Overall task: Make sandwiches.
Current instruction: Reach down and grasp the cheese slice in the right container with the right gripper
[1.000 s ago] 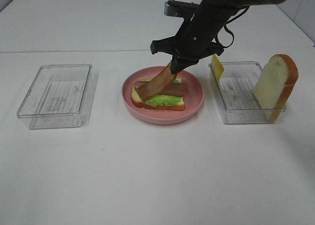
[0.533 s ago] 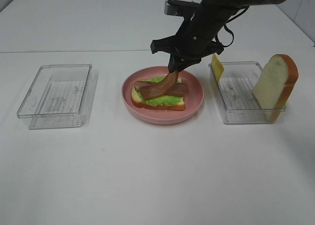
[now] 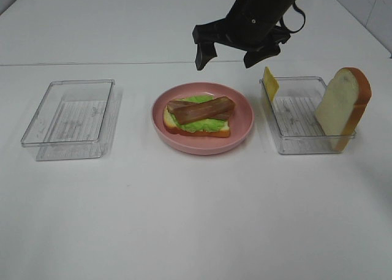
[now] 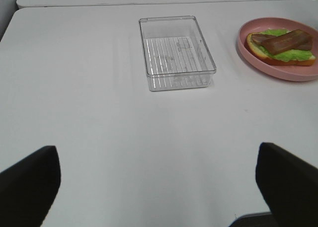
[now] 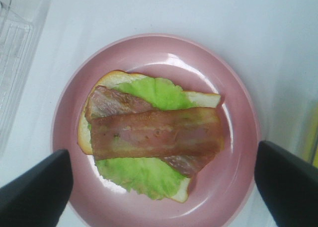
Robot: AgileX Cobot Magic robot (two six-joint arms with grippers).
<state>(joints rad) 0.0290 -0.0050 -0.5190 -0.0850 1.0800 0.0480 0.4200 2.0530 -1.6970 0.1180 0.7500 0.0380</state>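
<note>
The open-faced sandwich (image 3: 197, 116) lies on the pink plate (image 3: 242, 127): one bread slice, green lettuce and two crossed brown bacon strips (image 5: 156, 135) on top. My right gripper (image 3: 228, 54) hangs above the plate, open and holding nothing; its dark fingertips (image 5: 37, 192) frame the plate in the right wrist view. A second bread slice (image 3: 343, 105) leans upright in the right clear tray (image 3: 300, 146), with a yellow cheese slice (image 3: 270, 84) at that tray's left end. My left gripper (image 4: 159, 187) is open over bare table, well away from the sandwich (image 4: 283, 45).
A clear plastic tray (image 3: 70, 117) with nothing in it sits left of the plate; it also shows in the left wrist view (image 4: 174, 50). A seam in the white table runs behind the plate and trays.
The right gripper opened and let go of the bacon strip, which now lies flat across the sandwich. The gripper then rose above the plate. The left arm has not moved.
</note>
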